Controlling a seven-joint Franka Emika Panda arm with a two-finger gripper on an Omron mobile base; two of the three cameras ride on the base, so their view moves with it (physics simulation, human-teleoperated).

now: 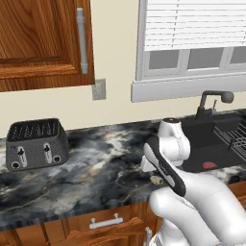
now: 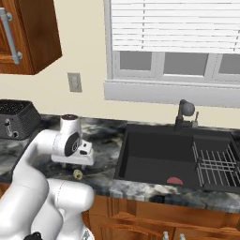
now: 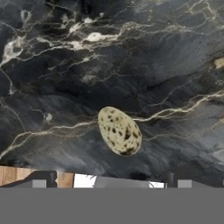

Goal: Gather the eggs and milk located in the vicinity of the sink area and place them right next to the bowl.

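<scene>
Directly below my gripper point(image 3: 112, 186), whose jaws stand wide apart and hold nothing, a speckled pale egg point(image 3: 119, 131) lies on the dark marble table point(image 3: 65, 65); farther off to its right is the black sink point(image 2: 159, 154).

Below the gripper point(image 3: 112, 186), bare dark marble counter point(image 3: 65, 65) is lying open on every side; a speckled egg point(image 3: 119, 131) is sitting alone there, nothing crowding it
</scene>
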